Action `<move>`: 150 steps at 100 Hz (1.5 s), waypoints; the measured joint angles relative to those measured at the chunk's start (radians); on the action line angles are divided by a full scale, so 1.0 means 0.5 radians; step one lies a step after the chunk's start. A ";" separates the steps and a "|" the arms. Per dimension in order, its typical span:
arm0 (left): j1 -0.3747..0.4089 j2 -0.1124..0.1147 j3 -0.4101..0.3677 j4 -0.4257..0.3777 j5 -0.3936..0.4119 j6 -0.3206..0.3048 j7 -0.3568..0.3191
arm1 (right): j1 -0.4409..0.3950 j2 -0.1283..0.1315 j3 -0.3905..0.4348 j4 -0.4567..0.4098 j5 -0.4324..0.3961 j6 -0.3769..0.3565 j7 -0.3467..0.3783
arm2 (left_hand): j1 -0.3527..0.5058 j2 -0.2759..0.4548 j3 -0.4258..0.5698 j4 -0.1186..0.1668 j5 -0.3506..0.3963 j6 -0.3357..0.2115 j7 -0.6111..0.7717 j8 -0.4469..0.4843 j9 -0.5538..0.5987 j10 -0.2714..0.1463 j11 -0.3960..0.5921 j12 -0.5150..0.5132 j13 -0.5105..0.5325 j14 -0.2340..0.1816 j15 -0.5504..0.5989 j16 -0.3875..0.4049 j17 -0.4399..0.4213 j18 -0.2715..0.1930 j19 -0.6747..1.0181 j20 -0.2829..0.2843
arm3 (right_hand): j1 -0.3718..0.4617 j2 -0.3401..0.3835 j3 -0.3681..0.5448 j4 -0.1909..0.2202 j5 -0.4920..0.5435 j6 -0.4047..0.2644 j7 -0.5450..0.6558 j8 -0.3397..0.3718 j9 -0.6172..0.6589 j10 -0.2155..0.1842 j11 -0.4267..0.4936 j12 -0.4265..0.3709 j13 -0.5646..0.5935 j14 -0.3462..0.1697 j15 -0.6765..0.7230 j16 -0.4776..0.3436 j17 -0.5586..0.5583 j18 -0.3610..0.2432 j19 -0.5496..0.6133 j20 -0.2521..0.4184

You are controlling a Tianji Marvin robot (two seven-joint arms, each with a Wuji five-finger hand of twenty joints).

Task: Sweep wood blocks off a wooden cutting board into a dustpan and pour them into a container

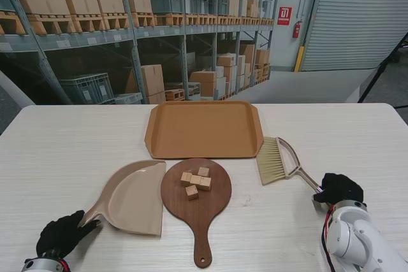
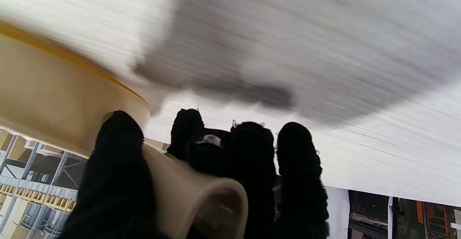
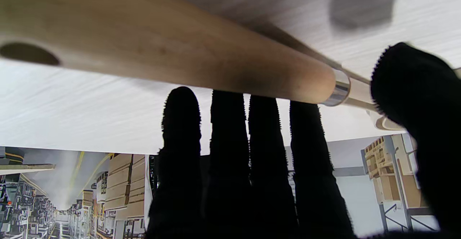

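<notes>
Looking down from the stand, five small pale wood cubes [image 1: 195,182] lay on the round dark wooden cutting board [image 1: 217,205], light and liable to roll.

Left wrist: the black-gloved left hand [image 2: 201,174] was closed round the beige plastic dustpan's [image 2: 54,91] stiff handle.

Right wrist: the right hand [image 3: 273,159] was open beneath the wooden brush handle [image 3: 162,48], gripping nothing.

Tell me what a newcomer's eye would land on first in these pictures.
First, the little pile of wood blocks on the round dark cutting board at the table's centre, with the beige dustpan just to its left. Behind them lies the empty orange-brown tray, and the brush to its right. A black-gloved robot hand sits at each tool's handle: the left robot hand at the dustpan's, the right robot hand at the brush's.
</notes>
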 measured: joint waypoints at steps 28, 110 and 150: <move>0.000 0.000 0.000 -0.001 -0.001 0.002 0.000 | 0.027 0.020 -0.025 0.017 -0.027 0.037 0.045 | 0.000 0.000 0.000 0.000 0.000 0.000 0.000 0.000 0.000 0.000 0.000 0.000 0.000 -0.001 0.000 0.000 0.000 0.000 0.000 0.000 | 0.084 -0.039 0.095 0.001 0.098 -0.010 0.050 0.006 0.080 0.000 0.031 0.007 0.024 -0.026 0.086 0.024 0.097 -0.004 0.048 0.005; 0.004 -0.001 0.000 0.001 0.004 0.008 0.017 | 0.138 0.082 -0.186 0.132 -0.236 0.033 0.093 | 0.000 0.000 0.000 0.000 0.000 -0.005 0.000 0.000 0.000 -0.004 0.000 0.000 0.000 -0.005 -0.005 0.000 -0.017 0.000 0.000 0.000 | 0.066 -0.182 0.477 0.021 0.023 -0.032 0.486 0.156 0.151 -0.072 0.288 0.184 0.159 -0.034 0.371 0.139 0.241 -0.084 0.171 0.055; 0.006 -0.001 0.001 0.003 0.002 0.012 0.022 | 0.178 0.076 -0.219 0.183 -0.199 0.046 0.027 | 0.000 0.000 0.000 0.000 0.000 -0.005 0.000 0.000 0.000 -0.005 0.000 0.000 0.000 -0.005 -0.007 0.000 -0.018 0.000 0.000 0.000 | 0.088 -0.526 0.685 -0.115 0.151 -0.023 0.668 -0.221 0.594 -0.098 0.160 0.133 0.536 -0.056 0.291 0.013 0.547 -0.085 0.376 0.079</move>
